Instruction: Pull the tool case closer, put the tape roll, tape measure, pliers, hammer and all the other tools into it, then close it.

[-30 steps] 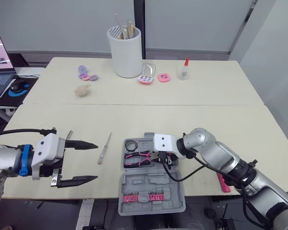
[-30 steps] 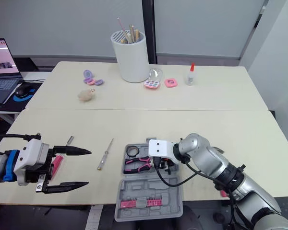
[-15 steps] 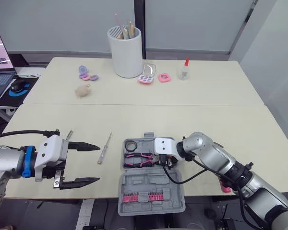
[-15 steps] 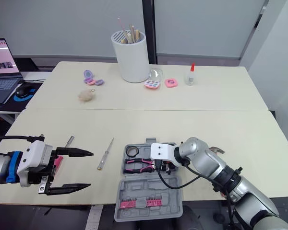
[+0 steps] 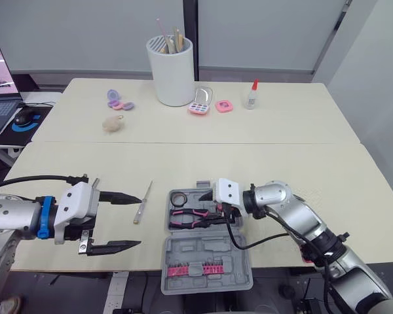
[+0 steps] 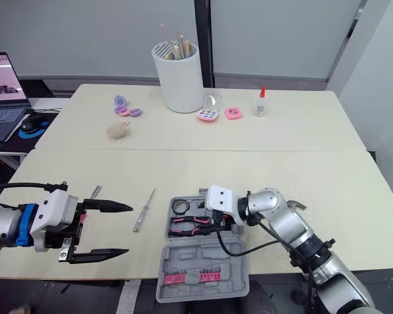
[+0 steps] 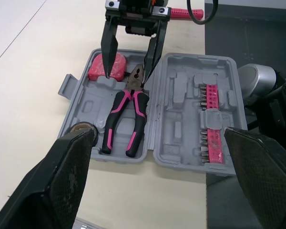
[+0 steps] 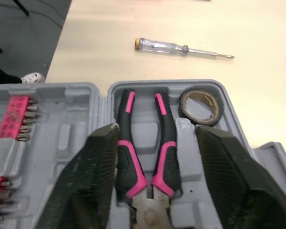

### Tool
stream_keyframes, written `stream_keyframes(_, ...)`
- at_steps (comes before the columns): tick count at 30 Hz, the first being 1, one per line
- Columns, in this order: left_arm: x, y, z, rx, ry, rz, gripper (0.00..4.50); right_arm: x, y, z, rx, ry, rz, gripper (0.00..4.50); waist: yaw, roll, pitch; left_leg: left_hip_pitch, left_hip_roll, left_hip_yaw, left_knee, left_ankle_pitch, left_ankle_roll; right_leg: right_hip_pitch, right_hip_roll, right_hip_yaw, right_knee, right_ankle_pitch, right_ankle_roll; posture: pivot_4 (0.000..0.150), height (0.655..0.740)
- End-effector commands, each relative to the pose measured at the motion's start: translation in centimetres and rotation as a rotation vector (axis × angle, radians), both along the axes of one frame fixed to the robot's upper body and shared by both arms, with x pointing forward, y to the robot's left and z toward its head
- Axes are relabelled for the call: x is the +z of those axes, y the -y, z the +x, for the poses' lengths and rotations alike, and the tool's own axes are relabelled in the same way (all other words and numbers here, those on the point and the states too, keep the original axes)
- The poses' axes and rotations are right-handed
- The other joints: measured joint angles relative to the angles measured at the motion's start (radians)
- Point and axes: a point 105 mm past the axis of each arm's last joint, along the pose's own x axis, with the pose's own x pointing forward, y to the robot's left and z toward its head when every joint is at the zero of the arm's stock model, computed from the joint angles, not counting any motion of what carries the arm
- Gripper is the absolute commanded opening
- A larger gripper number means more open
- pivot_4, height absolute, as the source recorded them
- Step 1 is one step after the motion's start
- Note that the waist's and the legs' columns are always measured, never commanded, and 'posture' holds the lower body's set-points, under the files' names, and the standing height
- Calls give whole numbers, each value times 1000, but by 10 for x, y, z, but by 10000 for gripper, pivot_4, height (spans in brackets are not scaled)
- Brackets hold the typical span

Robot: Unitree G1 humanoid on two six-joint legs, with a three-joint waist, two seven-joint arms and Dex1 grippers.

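Pliers [image 7: 127,119] in case [image 7: 93,107] — right claw [image 7: 125,80] above

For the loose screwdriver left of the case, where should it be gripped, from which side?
Probably take the thicker clear handle, the near half of the screwdriver, from above with the open left gripper, closing across its length. It lies flat beside that gripper; its shaft is thin.

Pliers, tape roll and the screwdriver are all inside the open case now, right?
No. The screwdriver lies on the table, outside the case, on the robot's left of it, as the left eye view shows. The pliers and tape roll are inside the open case.
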Motion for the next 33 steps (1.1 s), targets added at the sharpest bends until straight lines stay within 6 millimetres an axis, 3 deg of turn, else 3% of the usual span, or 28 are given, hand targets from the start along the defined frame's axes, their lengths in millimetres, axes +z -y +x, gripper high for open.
stream_keyframes(1, 6, 1, 1, -12, 29, 8, 45000, 11, -5, 5, -29, 45, 100, 17355, 0, 0, 0, 0, 0, 0, 0, 0, 0, 0, 0, 0, 0, 0, 0, 1500, 7400)
stream_keyframes(9, 5, 1, 3, -6, 31, 6, 45000, -18, -8, 4, -51, -20, 74, 239, 1, 0, 0, 0, 0, 0, 0, 0, 0, 0, 0, 0, 0, 0, 0, 1500, 7400)
stream_keyframes(16, 4, 3, 2, -4, 36, 4, 45000, -62, 7, 7, -71, -6, -111, 239, -1, 0, 0, 1, 0, 1, 0, 0, 0, 0, 1, 1, 0, 0, 0, 1500, 7400)
stream_keyframes(19, 2, 3, 1, 0, 36, 3, 45000, -71, 9, 7, -83, -5, -128, 239, 0, 0, -1, 6, 0, 1, -1, 0, 0, 4, 1, 2, 0, 0, 0, 1500, 7400)
stream_keyframes(30, -3, 4, 0, 27, 66, -16, 45000, -78, 21, 10, -72, 46, -169, 239, 1, -1, -2, 9, 0, 2, -1, 0, 0, 6, 0, 2, 1, 0, 0, 1500, 7400)
stream_keyframes(33, -3, 4, 1, 49, 73, -40, 45000, -56, 15, 13, -100, 28, -68, 239, 1, -1, -2, 9, 0, 2, -1, 0, 0, 6, 0, 2, 1, 0, 0, 1500, 7400)
